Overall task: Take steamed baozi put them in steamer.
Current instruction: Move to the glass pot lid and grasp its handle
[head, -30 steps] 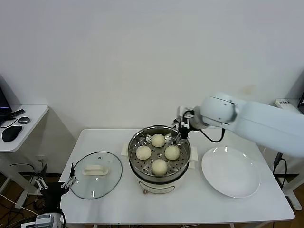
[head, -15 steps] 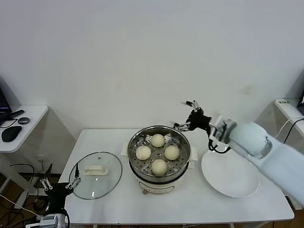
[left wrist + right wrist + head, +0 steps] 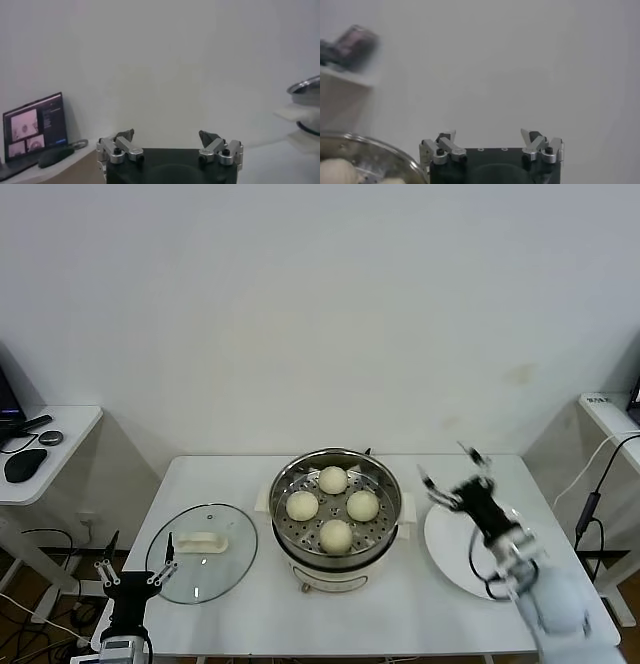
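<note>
- While all four baozi [image 3: 333,506] sit on the perforated tray inside the steamer [image 3: 337,554], neither gripper holds anything.
- One bun lies at the far side [image 3: 333,479], one at the left [image 3: 302,505], one at the right [image 3: 362,505] and one at the near side [image 3: 336,535]; they are close together in a diamond.
- The steamer stands at the middle of the table [image 3: 400,609], with a white base and small side handles.
- Right of it lies the plate [image 3: 455,569], bare.
- The right gripper [image 3: 453,477] hangs above the plate's far left edge, just right of the steamer, its fingers spread wide and empty.
- In the right wrist view the same spread fingers [image 3: 445,142] show, with the steamer rim [image 3: 375,147] and parts of buns at the near corner.
- Left of the steamer lies the glass lid [image 3: 190,569], its white handle [image 3: 202,541] up.
- The left gripper [image 3: 137,562] is held raised off the table's near left corner, beside the lid, jaws released and empty.
- Farther left stands a side table [image 3: 60,446] with a mouse [image 3: 22,465] on it; the left wrist view shows a laptop [image 3: 34,127] there.
</note>
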